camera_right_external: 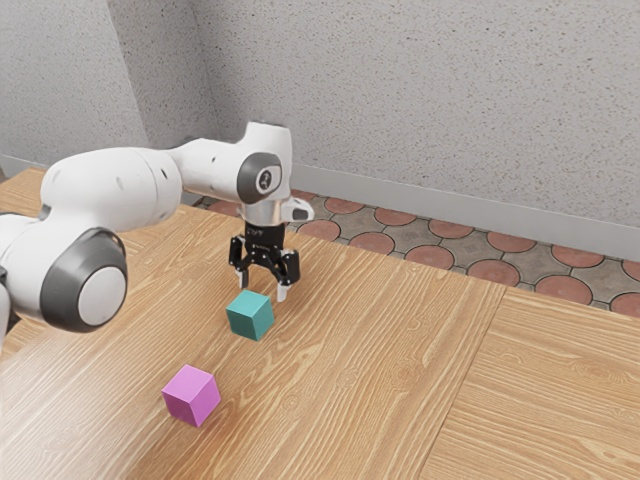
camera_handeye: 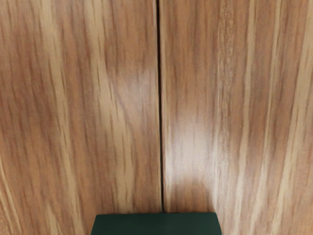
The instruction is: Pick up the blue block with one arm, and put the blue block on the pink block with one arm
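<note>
A teal-blue block (camera_right_external: 250, 315) rests on the wooden table (camera_right_external: 400, 350). My gripper (camera_right_external: 261, 287) hangs just above it, pointing down, open, fingertips spread near the block's top edges and nothing held. In the wrist view the block (camera_handeye: 156, 223) shows as a dark green slab just under my hand. A pink-magenta block (camera_right_external: 191, 394) sits on the table nearer the front, toward the exterior view's left of the blue one, a short gap apart.
The wooden table has a seam (camera_handeye: 159, 98) running between planks. Behind it lie a tiled floor (camera_right_external: 480, 250) and a grey wall (camera_right_external: 450, 100). My white arm (camera_right_external: 110, 200) comes in from the exterior view's left.
</note>
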{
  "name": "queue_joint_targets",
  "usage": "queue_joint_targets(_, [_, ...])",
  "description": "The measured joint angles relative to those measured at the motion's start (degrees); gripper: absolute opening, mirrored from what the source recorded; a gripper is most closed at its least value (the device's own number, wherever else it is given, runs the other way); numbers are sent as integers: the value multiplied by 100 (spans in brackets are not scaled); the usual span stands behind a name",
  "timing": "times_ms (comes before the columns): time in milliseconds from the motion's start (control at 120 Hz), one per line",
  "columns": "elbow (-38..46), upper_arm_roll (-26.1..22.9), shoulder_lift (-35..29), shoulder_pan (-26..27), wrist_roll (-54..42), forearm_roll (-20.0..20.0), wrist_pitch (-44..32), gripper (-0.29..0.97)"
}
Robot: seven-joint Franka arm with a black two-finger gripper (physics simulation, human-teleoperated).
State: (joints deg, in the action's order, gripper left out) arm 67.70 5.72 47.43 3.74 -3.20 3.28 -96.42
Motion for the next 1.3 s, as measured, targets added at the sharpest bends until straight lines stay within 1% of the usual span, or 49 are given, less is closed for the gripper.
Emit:
queue_joint_targets(350, [670, -52, -293, 27, -52, -10, -338, 68])
queue_joint_targets(675, [1278, -46, -628, 30, -76, -60, -476, 68])
queue_joint_targets(1300, [1336, -46, -616, 30, -84, -90, -545, 68])
